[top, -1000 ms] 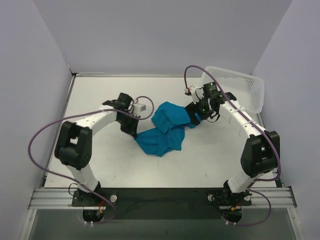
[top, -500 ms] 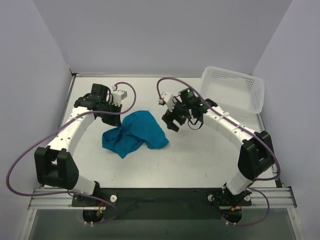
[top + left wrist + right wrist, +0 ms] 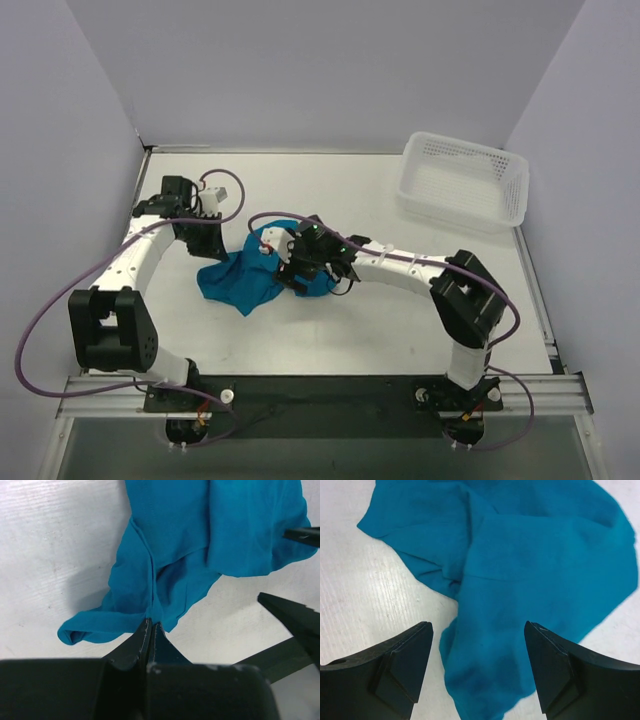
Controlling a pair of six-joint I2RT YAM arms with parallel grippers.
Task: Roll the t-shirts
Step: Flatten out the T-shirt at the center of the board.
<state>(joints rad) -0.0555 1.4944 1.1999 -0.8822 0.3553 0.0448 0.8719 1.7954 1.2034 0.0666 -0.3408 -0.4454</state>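
The teal-blue t-shirt [image 3: 236,281] lies crumpled in a heap on the white table, left of centre. My left gripper [image 3: 212,252] is at the heap's left edge. In the left wrist view its jaws [image 3: 151,623] are shut on a fold of the t-shirt [image 3: 200,535]. My right gripper [image 3: 290,277] hangs over the right side of the heap. In the right wrist view it [image 3: 477,626] stands wide open, with the t-shirt [image 3: 535,580] spread below between its fingertips and nothing gripped.
A white mesh basket [image 3: 465,180] stands at the back right corner. Grey walls close the table on three sides. Purple cables loop off both arms. The right gripper's fingers [image 3: 292,615] show at the right edge of the left wrist view.
The left gripper has dragged the t-shirt leftward across the table. The right arm has swung left from near the basket and now hovers over the heap.
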